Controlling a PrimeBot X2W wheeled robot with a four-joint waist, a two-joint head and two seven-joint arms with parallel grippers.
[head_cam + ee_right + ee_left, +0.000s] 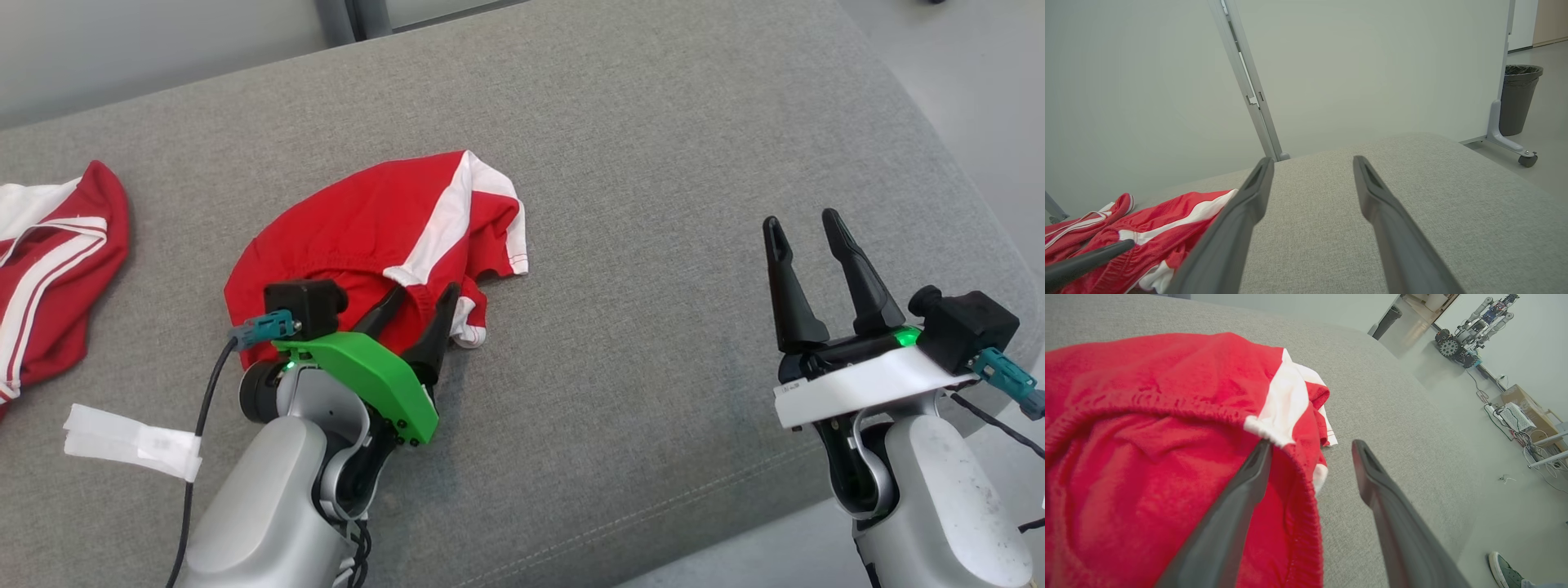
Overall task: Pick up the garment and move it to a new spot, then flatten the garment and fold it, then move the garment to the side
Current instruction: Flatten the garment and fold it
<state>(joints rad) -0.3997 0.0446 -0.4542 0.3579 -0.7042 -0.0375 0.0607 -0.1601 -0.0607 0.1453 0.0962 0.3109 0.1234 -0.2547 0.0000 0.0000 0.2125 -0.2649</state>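
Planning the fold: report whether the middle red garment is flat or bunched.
Bunched. The garment sits in a rumpled heap, its elastic hem gaping open and its white stripe creased over.

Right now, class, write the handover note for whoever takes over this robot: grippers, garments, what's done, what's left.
Left gripper: open, astride the waistband of the red shorts, no grip yet.
Right gripper: open, above bare grey cushion.
Shorts: crumpled, mid-cushion; a second red garment lies at far left.
Done: nothing visible.
Left: grasp, move, flatten, fold, set aside.
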